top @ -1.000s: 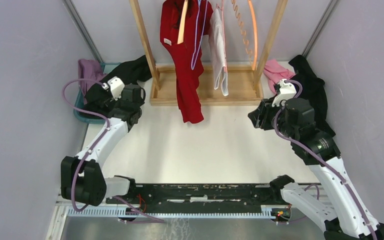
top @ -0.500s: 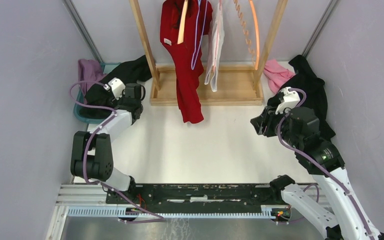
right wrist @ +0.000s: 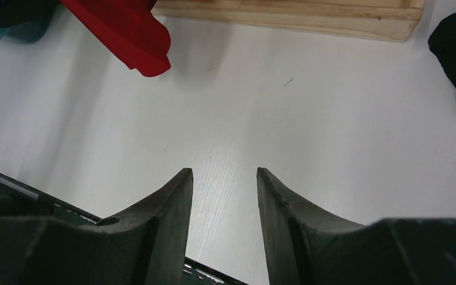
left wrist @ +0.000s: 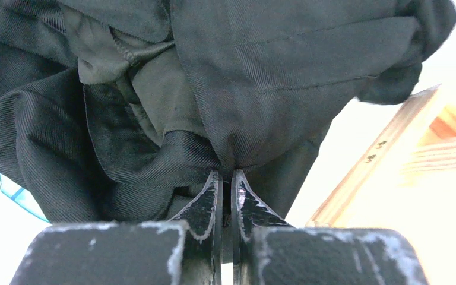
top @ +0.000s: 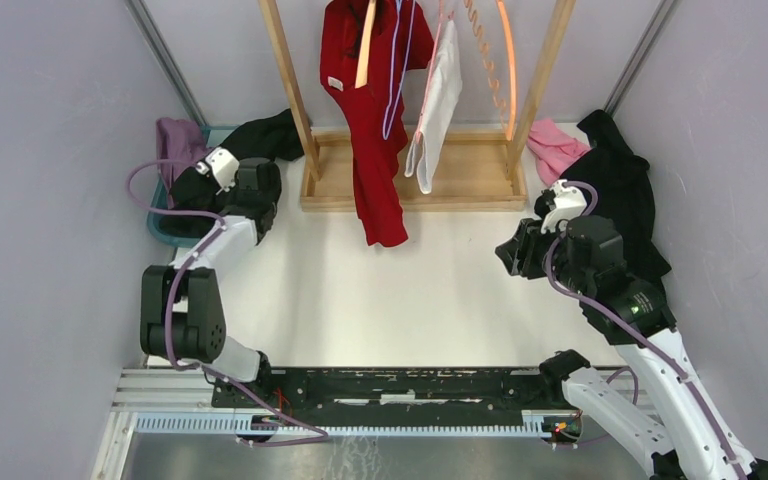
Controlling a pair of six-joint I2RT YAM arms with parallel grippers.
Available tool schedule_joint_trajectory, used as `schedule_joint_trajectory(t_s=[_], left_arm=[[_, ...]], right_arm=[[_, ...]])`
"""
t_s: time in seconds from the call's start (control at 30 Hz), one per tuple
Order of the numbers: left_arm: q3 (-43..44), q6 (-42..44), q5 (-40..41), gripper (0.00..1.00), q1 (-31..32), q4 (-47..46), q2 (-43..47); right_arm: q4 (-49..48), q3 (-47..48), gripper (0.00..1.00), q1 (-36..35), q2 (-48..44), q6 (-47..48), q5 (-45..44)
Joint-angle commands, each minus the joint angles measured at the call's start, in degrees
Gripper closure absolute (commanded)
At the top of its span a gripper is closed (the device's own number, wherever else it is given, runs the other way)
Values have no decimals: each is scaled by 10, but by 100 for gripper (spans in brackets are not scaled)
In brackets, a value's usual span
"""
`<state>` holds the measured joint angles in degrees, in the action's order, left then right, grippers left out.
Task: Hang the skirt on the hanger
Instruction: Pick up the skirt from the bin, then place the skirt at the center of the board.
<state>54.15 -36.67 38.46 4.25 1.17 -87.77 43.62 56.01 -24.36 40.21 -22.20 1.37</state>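
Between the left fingers [left wrist: 205, 208] — a pinched fold of the black skirt [left wrist: 273, 71], tips together with the cloth clamped in the slit between them. The rest of the skirt bunches just beyond and above the tips, spilling out of the teal bin [top: 160, 228] beside the wooden rack [top: 287, 90]. Woven twill over a thinner lining: likely soft and light, no stiffness, will drape and drag rather than hold shape. The lining looks slick — a pinch on it alone could slip, so outer cloth or waistband is the better hold; the waistband can't be picked out in the bunch. Right fingers [right wrist: 166, 219] stand apart, holding nothing, bare white surface [right wrist: 243, 119] ahead of them.
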Motion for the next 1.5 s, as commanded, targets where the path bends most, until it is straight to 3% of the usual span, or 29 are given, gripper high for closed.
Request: schedule_joint_trajectory(t_s=[0.0, 0.53, 0.8, 1.1, 1.33, 1.47], left_arm=[[22, -23, -24, 97, 1, -18, 80], [140, 11, -201, 97, 21, 170, 275], [130, -13, -334, 97, 67, 223, 351], [59, -64, -381, 97, 221, 207, 391], [13, -97, -327, 96, 405, 143, 334], [-2, -110, -292, 96, 502, 81, 257]], right_arm=[[-45, -9, 51, 0, 0, 3, 11], [-28, 2, 51, 0, -33, -11, 46], [-25, 16, 51, 0, -31, -27, 111], [-20, 32, 51, -1, -30, -46, 168], [-12, 28, 52, 0, -25, -52, 187], [1, 17, 52, -1, -26, -48, 167]])
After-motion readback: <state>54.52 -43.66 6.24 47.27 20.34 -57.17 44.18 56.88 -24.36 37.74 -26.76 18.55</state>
